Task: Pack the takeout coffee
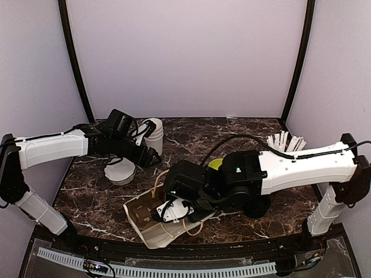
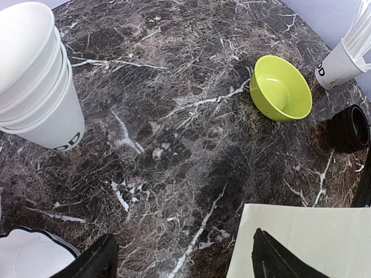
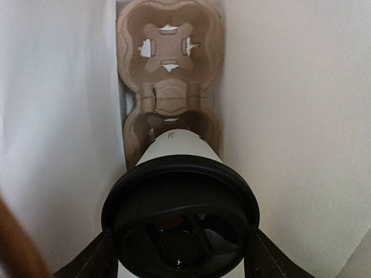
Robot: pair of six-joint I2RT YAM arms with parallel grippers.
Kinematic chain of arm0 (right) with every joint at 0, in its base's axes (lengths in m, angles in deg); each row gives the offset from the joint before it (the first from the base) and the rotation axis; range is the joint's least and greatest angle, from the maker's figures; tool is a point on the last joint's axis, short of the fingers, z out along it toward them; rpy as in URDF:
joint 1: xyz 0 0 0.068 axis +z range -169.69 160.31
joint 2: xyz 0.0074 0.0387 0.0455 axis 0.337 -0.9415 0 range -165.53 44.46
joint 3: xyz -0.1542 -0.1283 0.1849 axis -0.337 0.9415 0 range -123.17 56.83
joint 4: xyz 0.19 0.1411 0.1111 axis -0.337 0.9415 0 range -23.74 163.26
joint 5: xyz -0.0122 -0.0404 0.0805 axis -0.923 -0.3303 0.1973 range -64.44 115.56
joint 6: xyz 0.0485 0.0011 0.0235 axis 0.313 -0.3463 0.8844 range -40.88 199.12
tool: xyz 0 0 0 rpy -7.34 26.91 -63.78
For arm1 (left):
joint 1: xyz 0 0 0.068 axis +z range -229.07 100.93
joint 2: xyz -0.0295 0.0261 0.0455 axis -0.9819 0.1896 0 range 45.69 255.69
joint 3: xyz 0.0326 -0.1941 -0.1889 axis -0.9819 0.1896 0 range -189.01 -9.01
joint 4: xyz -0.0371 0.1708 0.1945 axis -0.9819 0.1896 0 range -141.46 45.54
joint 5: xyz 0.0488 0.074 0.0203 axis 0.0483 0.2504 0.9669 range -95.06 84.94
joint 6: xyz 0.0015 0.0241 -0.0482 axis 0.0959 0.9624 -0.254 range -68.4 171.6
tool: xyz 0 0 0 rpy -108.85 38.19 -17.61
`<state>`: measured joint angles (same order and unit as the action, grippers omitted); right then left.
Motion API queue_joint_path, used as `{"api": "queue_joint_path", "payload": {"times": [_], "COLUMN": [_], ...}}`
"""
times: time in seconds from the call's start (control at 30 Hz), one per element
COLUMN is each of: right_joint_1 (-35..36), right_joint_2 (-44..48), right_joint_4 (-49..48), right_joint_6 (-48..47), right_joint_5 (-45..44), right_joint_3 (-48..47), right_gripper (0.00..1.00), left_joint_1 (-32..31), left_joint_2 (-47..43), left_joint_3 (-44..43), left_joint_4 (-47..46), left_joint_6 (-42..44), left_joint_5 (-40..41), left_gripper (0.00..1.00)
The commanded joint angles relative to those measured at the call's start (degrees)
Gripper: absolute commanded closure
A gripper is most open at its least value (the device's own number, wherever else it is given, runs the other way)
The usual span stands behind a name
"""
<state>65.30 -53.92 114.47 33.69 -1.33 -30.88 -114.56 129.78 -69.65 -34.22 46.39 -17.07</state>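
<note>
One takeout coffee cup, white with a black lid, is held roughly upright by my right gripper, which is shut on it just below the lid. The cup is inside a white paper bag that stands upright near the table's front edge. The cup's base points at a brown cardboard carrier deep in the bag. From above, my right gripper is at the bag's mouth. My left gripper hangs open over bare marble beside the bag, with nothing between its fingers.
A stack of lidless white cups stands at the back left. A lime-green bowl, a white cup of sticks and black lids are to the right. A white round object lies below my left arm.
</note>
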Motion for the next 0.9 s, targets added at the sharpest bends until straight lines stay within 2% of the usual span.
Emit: {"api": "queue_joint_path", "payload": {"times": [0.0, 0.43, 0.87], "right_joint_1": [0.22, -1.91, -2.29], "right_joint_2": [0.53, -0.75, -1.27], "right_joint_4": [-5.4, -10.91, -8.0], "right_joint_6": [-0.28, -1.24, -0.66], "right_joint_5": [-3.38, -3.45, 0.25], "right_joint_3": [0.69, 4.02, 4.09], "right_gripper": [0.53, 0.53, 0.52], "left_joint_1": [0.34, 0.26, 0.15], "left_joint_2": [0.29, 0.4, 0.4], "left_joint_3": [-0.31, 1.56, 1.68], "left_joint_4": [0.35, 0.96, 0.83], "left_joint_6": [0.78, 1.11, 1.54], "left_joint_5": [-2.78, -7.88, -8.37], "left_gripper": [0.18, 0.2, 0.21]}}
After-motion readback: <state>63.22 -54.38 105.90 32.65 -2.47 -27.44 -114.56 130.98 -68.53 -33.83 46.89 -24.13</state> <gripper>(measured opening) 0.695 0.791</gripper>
